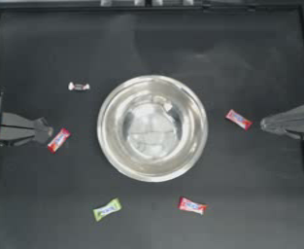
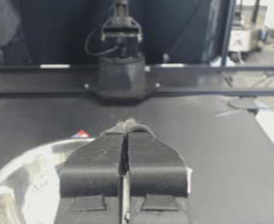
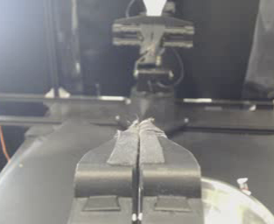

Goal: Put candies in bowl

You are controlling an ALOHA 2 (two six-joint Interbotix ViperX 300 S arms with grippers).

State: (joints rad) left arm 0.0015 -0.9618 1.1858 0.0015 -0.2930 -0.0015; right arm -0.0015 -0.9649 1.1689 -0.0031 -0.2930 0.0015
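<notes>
A: Steel bowl (image 1: 152,128) sits mid-counter, five candies (image 1: 58,140) scattered around it.
B: Left gripper (image 1: 47,130) at left edge, right gripper (image 1: 265,124) at right, fingers pressed together, holding nothing.

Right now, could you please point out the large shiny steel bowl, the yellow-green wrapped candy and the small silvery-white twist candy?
large shiny steel bowl (image 1: 109,146): top view, on its left rim.
yellow-green wrapped candy (image 1: 107,209): top view, wrapper's middle.
small silvery-white twist candy (image 1: 78,86): top view, its middle.
</notes>
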